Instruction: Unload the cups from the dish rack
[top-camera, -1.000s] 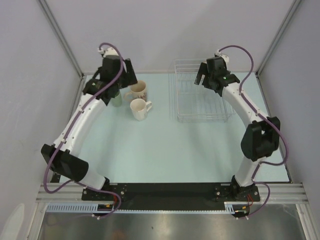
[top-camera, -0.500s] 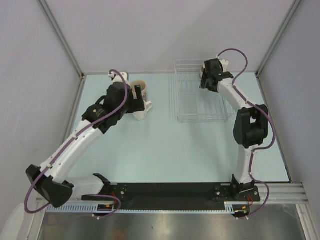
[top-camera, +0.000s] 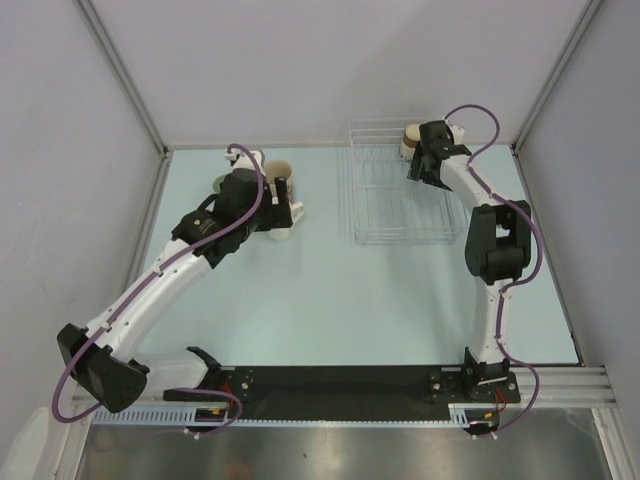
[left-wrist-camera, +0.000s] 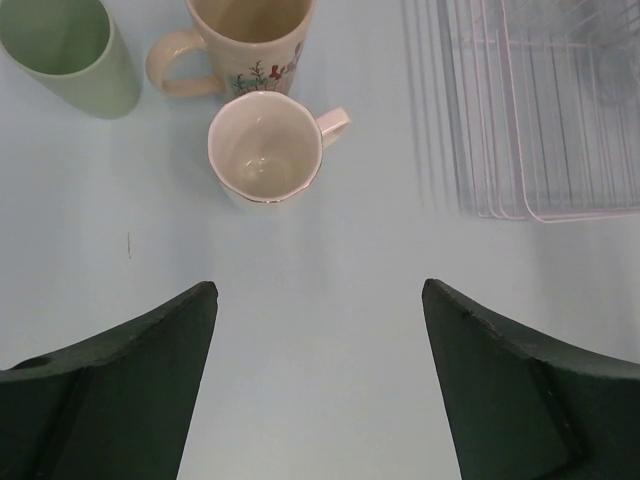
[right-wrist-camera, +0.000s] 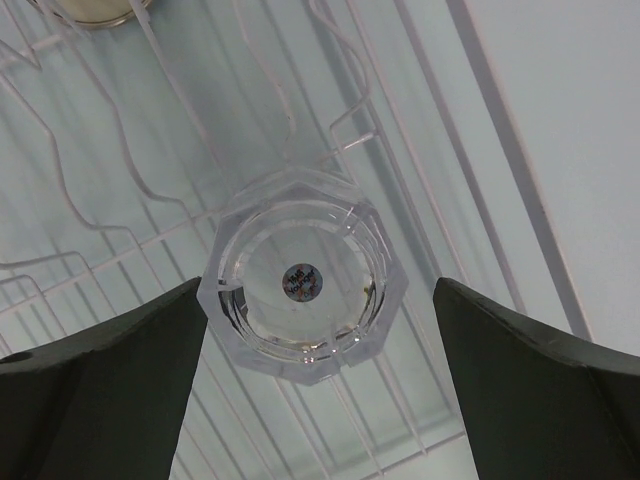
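Jaws on right arm wide, either side of clear faceted glass (right-wrist-camera: 303, 285), no contact, far-right part of dish rack (top-camera: 405, 241); tan cup (right-wrist-camera: 90, 12) beyond. Left jaws wide, empty; white handled cup (left-wrist-camera: 265, 160), cream printed mug (left-wrist-camera: 250, 40), green cup (left-wrist-camera: 65, 55) on surface (left-wrist-camera: 330, 300), left of rack.

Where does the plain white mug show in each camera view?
Top external: white mug left of centre, well left of the dish rack.
Left wrist: upper middle; dish rack at upper right.
Right wrist: not in it; dish rack wires fill the view.
Shared landmark: the dish rack.
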